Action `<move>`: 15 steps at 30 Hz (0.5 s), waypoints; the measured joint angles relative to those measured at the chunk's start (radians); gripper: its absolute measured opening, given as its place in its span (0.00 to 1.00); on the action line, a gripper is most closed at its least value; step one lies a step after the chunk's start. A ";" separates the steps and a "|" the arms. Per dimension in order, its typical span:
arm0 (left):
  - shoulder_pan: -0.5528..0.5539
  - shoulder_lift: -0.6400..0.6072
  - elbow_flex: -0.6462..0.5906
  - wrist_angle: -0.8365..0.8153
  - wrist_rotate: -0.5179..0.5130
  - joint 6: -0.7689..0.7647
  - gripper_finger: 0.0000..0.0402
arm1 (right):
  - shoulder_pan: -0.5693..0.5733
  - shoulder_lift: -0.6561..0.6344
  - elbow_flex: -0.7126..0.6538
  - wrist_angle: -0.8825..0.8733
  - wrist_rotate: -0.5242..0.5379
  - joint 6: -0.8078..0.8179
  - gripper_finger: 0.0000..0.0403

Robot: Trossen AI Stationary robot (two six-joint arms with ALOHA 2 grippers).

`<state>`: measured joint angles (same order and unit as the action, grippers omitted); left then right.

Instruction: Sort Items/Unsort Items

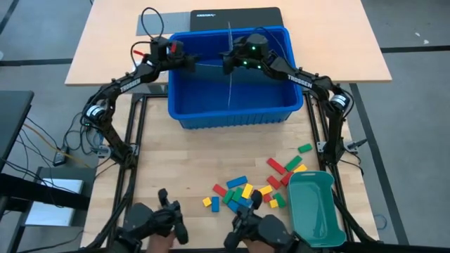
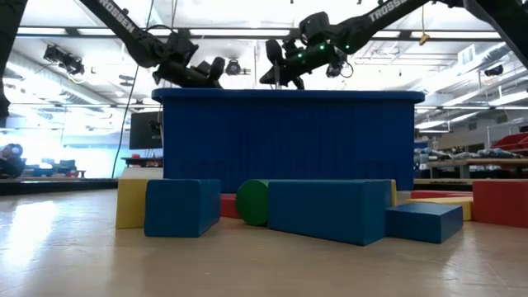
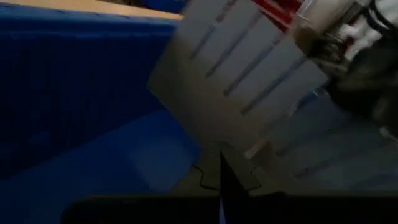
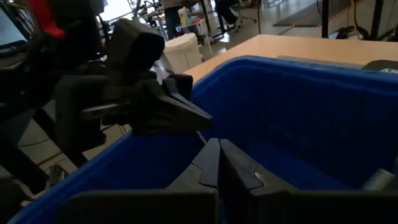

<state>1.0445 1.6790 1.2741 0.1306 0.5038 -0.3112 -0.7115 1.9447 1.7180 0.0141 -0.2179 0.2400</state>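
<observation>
Wood tabletop point(image 1: 162, 161) with a big blue bin point(image 1: 235, 112) at the far side; a dark mat point(image 1: 235, 17) sits behind the bin.

Both arms are reaching in over the bin's top edge. Left gripper point(image 1: 191, 62) is over the bin's left part, fingers point(image 3: 219, 177) fully closed on nothing; a flat grey slotted divider sheet point(image 3: 242, 87) stands just ahead of its fingertips, tilted, inside the bin. Right gripper point(image 1: 226, 63) is over the bin's middle, fingers point(image 4: 217, 165) pressed together; cannot tell whether it has hold of the thin upright divider point(image 1: 230, 67) right at its tips. The two grippers face each other, near but apart; the right wrist view shows the left gripper just beyond the right's fingertips.

Blocks point(image 1: 249, 188) (red, yellow, green, blue) lie loose on the table on the near side of the bin, well away from both sets of fingers, none held. Most are clustered just beside a teal tray point(image 1: 316, 207); a few red and green ones point(image 1: 292, 163) are strung out towards the bin. Low view shows blue blocks point(image 2: 330, 210) nearest the camera with the bin wall behind.
</observation>
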 joint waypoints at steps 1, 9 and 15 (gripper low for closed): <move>0.011 -0.001 0.002 -0.022 0.028 0.033 0.00 | -0.001 -0.012 -0.001 -0.011 0.004 0.000 0.00; 0.034 0.003 0.109 -0.261 0.119 0.375 0.11 | 0.009 -0.125 -0.006 -0.074 0.012 0.003 0.04; 0.012 0.007 0.223 -0.465 -0.103 0.658 0.32 | 0.019 -0.214 -0.003 -0.172 0.008 -0.004 0.13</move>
<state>1.0568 1.6860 1.4971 -0.3345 0.4010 0.3468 -0.6922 1.7309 1.7145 -0.1581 -0.2096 0.2360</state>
